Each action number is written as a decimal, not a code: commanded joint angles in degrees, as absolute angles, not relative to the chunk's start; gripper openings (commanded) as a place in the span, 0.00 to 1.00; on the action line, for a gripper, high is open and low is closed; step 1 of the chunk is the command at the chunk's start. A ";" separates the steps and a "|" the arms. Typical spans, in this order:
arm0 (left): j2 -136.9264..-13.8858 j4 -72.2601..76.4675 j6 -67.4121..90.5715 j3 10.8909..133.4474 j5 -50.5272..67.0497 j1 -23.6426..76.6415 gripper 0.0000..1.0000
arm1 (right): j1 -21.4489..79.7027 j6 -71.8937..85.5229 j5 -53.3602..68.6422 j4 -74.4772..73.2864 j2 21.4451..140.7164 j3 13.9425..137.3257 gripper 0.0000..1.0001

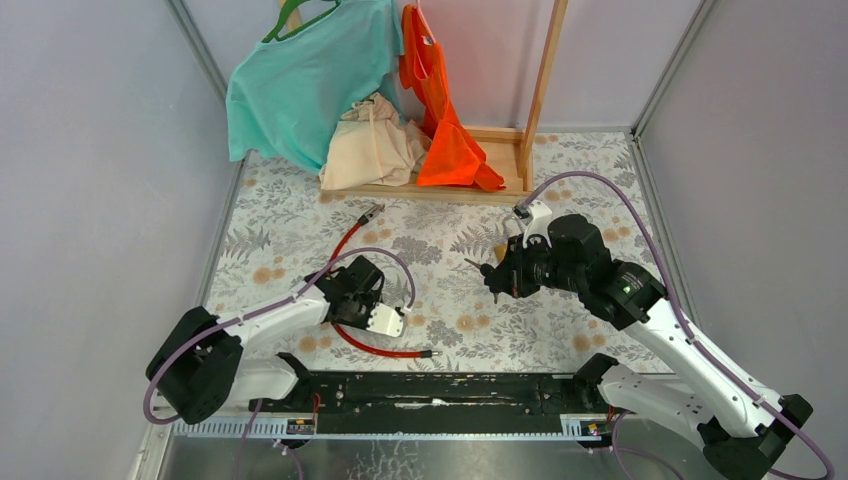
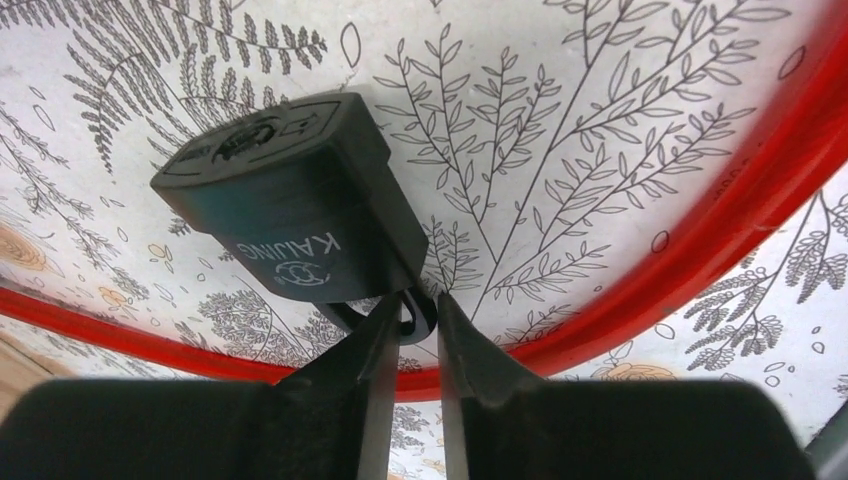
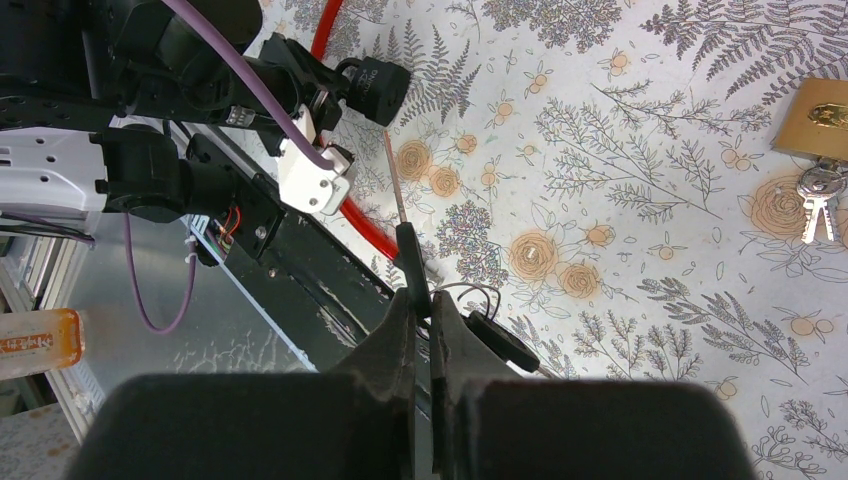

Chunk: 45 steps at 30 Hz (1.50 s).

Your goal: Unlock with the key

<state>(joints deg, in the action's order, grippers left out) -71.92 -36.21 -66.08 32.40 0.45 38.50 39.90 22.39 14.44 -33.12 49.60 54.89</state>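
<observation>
A black padlock lies on the patterned cloth, its keyhole face turned toward the left wrist camera. A separate red cable curves around behind it. My left gripper is shut on the black tab at the lock's near end, which fills the narrow gap between the fingertips. From the right wrist the lock shows at the upper left. My right gripper is shut on the black head of a key, whose thin blade points toward the lock, well short of it. A second black key dangles from the same wire ring.
The red cable loops across the cloth, its ends lying free. A brown padlock with small silver keys lies under the right arm. A wooden rack with teal, cream and orange clothes stands at the back. The black base rail runs along the near edge.
</observation>
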 commanded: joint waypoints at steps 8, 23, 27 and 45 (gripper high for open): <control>-64.01 -40.96 -65.74 36.61 1.27 38.16 0.07 | 39.63 22.21 13.56 -31.84 48.30 58.11 0.00; -62.04 -50.56 -59.97 49.79 -1.46 43.87 0.06 | 39.64 22.39 13.88 -31.36 47.38 57.65 0.00; -64.66 -52.03 -58.45 50.17 -0.90 44.87 0.06 | 39.64 22.62 13.89 -31.30 46.83 57.44 0.00; -79.28 -55.31 -58.09 54.12 0.43 45.57 0.66 | 39.64 22.68 13.19 -31.49 46.10 57.02 0.00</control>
<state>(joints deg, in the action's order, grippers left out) -77.73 -54.92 -57.74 53.15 1.04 45.04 39.90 22.39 14.13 -33.12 46.87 55.40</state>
